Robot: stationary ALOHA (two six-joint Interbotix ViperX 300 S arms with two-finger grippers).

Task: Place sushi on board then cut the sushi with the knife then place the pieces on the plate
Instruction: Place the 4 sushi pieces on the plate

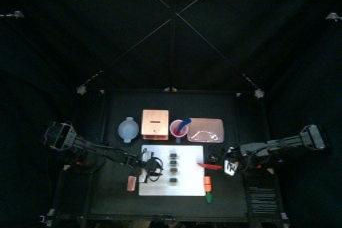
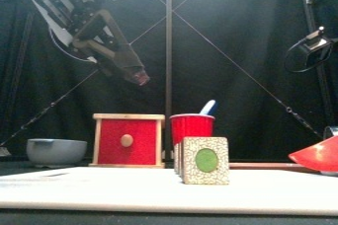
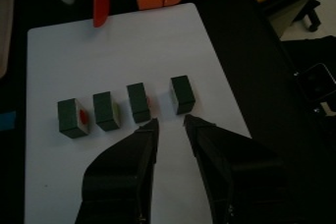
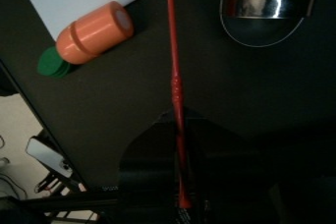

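Four sushi pieces (image 3: 136, 100) stand in a row on the board (image 3: 132, 51), slightly apart. The left gripper (image 3: 174, 128) hovers just beside them, jaws parted and empty. The right gripper (image 4: 176, 140) is clenched on the red knife (image 4: 172, 61), which points toward the board past a carrot (image 4: 92, 31). The plate (image 1: 214, 122) lies behind the board on the counter (image 1: 100, 192).
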